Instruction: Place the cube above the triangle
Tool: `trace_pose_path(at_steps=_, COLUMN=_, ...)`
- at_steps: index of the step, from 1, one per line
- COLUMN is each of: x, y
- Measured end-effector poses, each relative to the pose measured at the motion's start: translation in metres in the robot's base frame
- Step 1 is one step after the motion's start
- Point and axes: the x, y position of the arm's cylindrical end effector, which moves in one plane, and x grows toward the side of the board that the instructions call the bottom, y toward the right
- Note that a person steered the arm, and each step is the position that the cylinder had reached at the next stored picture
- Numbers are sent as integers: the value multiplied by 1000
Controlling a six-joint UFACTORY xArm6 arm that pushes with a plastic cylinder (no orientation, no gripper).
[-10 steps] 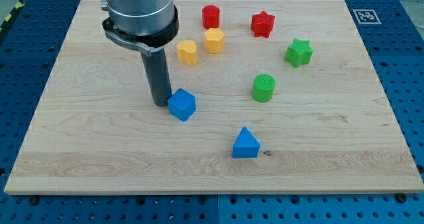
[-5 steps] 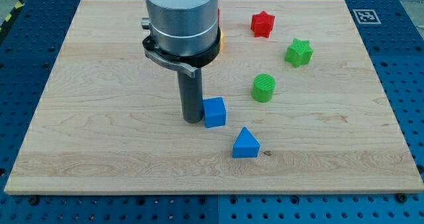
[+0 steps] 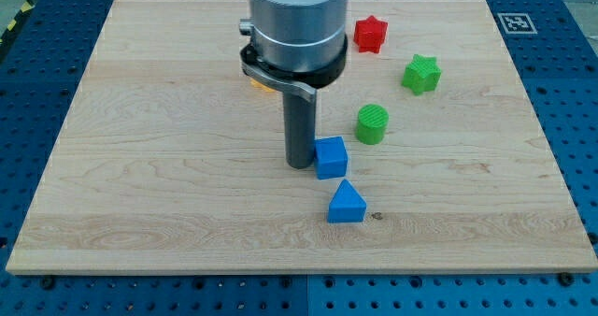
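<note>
The blue cube [image 3: 331, 157] sits near the board's middle, just above and slightly left of the blue triangle [image 3: 346, 203], with a small gap between them. My tip [image 3: 300, 164] touches the cube's left side. The rod rises from there into the arm's grey body, which hides part of the board behind it.
A green cylinder [image 3: 372, 123] stands up and right of the cube. A green star [image 3: 421, 74] and a red star [image 3: 370, 34] lie toward the view's upper right. A yellow block [image 3: 261, 82] peeks out from behind the arm. The wooden board [image 3: 140, 194] is edged by blue table.
My tip has moved to the view's right and pushed the blue cube with it, from left of centre to just above the blue triangle. The arm now hides the red cylinder and yellow blocks.
</note>
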Motion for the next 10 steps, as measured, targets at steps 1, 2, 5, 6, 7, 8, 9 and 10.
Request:
trace_pose_path(at_steps=1, x=-1, y=3)
trace_pose_path(at_steps=2, x=-20, y=2)
trace_pose_path(at_steps=5, x=-4, y=23)
trace_pose_path(at_steps=6, x=-31, y=28)
trace_pose_path(at_steps=7, x=-31, y=53)
trace_pose_path(at_steps=8, x=-30, y=70)
trace_pose_path(at_steps=9, x=-13, y=70)
trace_pose_path(at_steps=10, x=-13, y=66)
